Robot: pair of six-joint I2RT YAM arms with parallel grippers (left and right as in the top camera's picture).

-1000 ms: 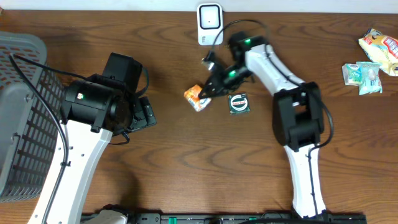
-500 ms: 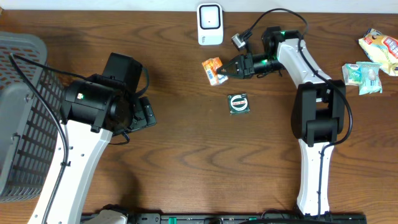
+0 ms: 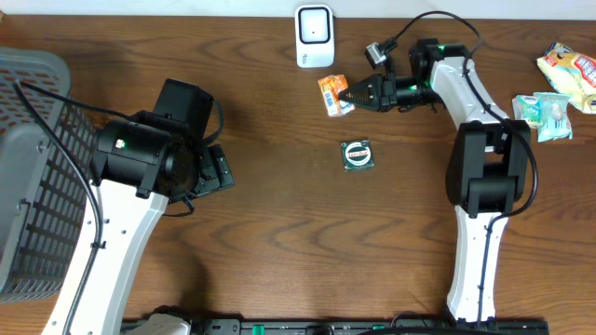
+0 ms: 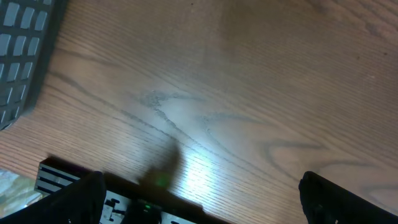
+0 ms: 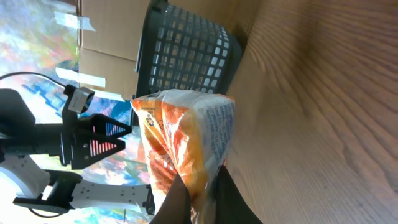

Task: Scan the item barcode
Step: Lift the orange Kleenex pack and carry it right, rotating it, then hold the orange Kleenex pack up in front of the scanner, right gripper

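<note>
Packet (image 3: 332, 94) of orange snack, pinched in the fully closed right gripper (image 3: 348, 94), near the white scanner (image 3: 315, 35).
Dark mesh basket (image 3: 28, 177) sits far left; its contents cannot be told. A square green item (image 3: 358, 154) lies below the packet, and snack bags (image 3: 543, 112) lie far right. The left gripper (image 4: 205, 198) gapes wide over the table (image 4: 249, 74), holding nothing. The right wrist and overhead views show the packet's edge between the fingers (image 5: 177, 199).
</note>
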